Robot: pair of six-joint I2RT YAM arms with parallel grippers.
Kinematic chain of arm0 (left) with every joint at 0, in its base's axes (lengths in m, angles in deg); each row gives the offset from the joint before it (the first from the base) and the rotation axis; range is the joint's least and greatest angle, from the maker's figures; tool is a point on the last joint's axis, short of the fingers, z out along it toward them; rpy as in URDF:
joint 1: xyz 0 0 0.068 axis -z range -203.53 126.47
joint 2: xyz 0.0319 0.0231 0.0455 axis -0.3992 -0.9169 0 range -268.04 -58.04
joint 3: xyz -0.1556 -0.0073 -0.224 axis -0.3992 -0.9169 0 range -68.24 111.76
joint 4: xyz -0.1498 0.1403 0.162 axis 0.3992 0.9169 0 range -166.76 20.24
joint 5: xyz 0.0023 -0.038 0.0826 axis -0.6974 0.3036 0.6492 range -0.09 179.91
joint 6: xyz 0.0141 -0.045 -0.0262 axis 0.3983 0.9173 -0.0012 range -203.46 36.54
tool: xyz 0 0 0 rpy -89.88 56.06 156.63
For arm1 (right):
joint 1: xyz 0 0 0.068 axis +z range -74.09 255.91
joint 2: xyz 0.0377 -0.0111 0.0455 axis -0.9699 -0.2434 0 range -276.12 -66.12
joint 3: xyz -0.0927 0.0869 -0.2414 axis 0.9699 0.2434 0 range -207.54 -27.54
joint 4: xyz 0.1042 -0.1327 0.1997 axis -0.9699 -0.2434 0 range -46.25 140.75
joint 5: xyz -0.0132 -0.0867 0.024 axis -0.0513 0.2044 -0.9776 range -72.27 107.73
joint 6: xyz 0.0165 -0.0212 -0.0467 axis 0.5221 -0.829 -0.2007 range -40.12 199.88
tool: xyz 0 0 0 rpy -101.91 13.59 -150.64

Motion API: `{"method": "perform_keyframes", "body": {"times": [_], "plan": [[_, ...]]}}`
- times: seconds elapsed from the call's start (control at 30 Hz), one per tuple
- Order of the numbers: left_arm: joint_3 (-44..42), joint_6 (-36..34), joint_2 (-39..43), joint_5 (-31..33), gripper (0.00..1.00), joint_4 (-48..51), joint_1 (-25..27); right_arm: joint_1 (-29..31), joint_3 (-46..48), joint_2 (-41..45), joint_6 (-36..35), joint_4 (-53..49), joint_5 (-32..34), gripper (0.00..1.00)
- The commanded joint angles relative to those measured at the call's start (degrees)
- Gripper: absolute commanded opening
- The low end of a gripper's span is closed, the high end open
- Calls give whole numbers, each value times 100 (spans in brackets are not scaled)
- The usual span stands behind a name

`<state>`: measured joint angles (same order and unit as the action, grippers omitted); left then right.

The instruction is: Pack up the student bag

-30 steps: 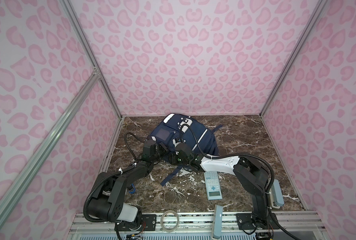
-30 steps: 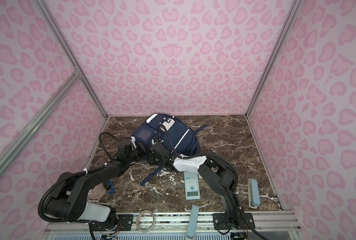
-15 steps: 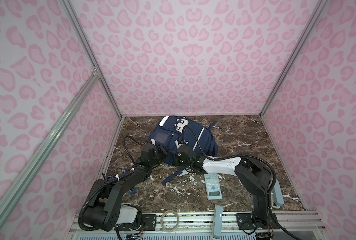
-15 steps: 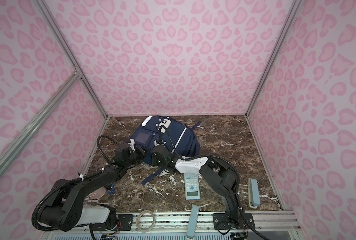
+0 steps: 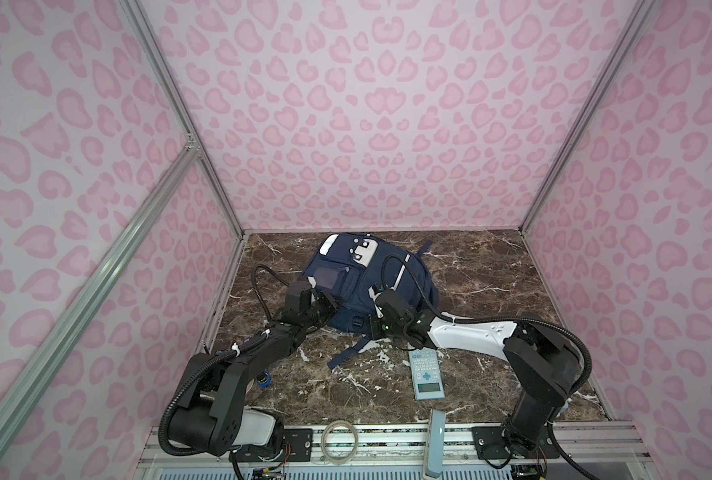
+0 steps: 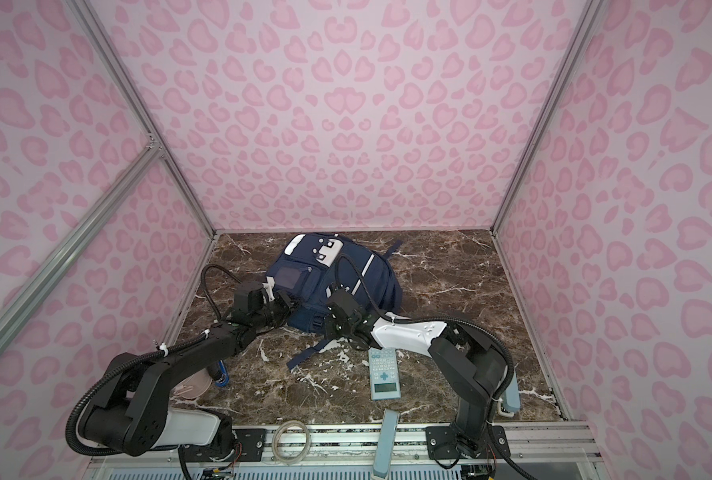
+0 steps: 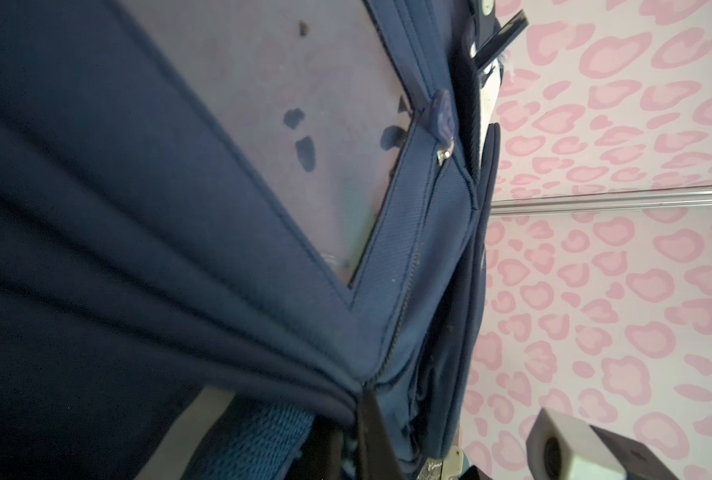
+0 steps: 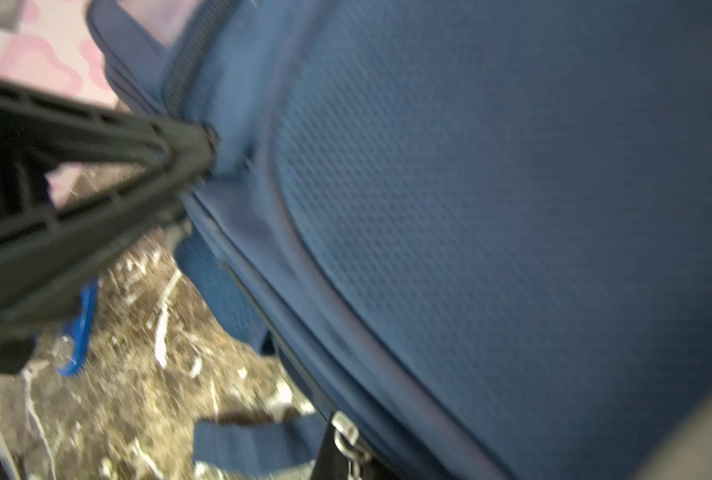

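**Container**
Position of bag (image 5: 348, 291): lying on the table (image 5: 512, 299) at rear centre, close to the back wall, as seen in both top views. End with white patches (image 5: 364, 253) turned toward that wall; window pocket (image 7: 262, 124) turned up and toward the left arm. Zip closed along the run seen in the left wrist view, with pull (image 7: 441, 118) at the window's corner. Interior hidden, contents not discernible. Trailing from the near edge onto the table toward the front: one strap (image 5: 348, 353).

Outside the bag, loose on the table: calculator (image 5: 427, 370), keys up, display end toward the front, just beside the right arm's wrist and apart from the bag; small blue item (image 5: 265, 379) beside the left arm. On the front rail: clear ring (image 5: 339, 440) and a grey-blue flat piece (image 5: 437, 436).

**End effectors**
State of left gripper (image 7: 360, 395): closed, pinching bag fabric at the near corner of the pocket side. Confirmed by taut folds running together at the fingertips (image 7: 370, 424) in the left wrist view.

State of right gripper (image 8: 204, 145): closed, tips on a zip pull at the bag's near edge. Blurred in the right wrist view; depth of pinch not discernible.

Placement in both top views: both grippers at the bag's near side, left one toward the pocket side, right one toward the striped side, apart from each other.
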<state>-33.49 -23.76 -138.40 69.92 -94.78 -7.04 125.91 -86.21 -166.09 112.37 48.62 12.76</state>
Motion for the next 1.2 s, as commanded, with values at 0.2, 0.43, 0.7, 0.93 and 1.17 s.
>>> {"method": "perform_keyframes", "body": {"times": [0.2, 0.43, 0.7, 0.93, 1.17], "plan": [[204, -325, -258, 178, 3, -68, -75, -980, 817, 712, -865, -1296, -270, 0], [937, -781, -817, 367, 18, -48, -155, -701, 361, 696, -1019, -1486, -775, 0], [435, -550, 699, 783, 86, 473, -96, -243, -1013, -61, -791, -1110, -1032, 0], [-586, 610, 579, 461, 77, -874, 736, 197, -1318, -400, -979, -863, -1259, 0], [-362, 796, -491, 283, 21, -1618, 959, 112, -933, -204, -837, -852, -1264, 0]]}}
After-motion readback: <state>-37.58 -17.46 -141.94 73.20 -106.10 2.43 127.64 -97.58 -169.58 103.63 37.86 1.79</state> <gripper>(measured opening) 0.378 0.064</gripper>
